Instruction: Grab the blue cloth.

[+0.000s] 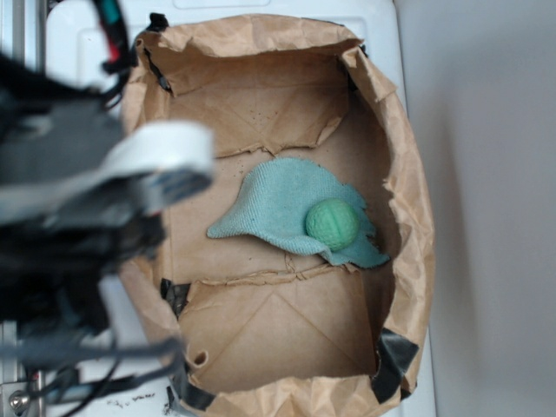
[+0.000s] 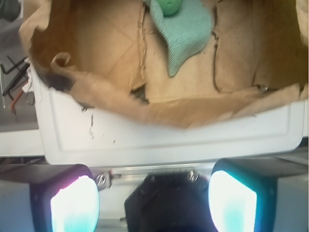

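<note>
Item: pale teal woven cloth with ragged frayed edges (image 1: 282, 208). Lies flat on the floor of a crumpled brown paper liner (image 1: 261, 95) set in a white plastic tray (image 2: 169, 140), around mid-floor and toward the liner's right wall in the exterior view. A round green textured ball (image 1: 332, 224) rests on the cloth's right-hand part.

Item: end effector (image 2: 153, 203). Fingers (image 2: 75, 203) stand wide apart in the wrist view, nothing between them, touching nothing. It hangs outside the liner, over the tray's near rim, well apart from the cloth.

Step in hand, by judgement: the approach, with no grasp yet begun. The next move calls for travel over the liner wall, descent onto the cloth's bare pointed end clear of the ball, then closing.
</note>
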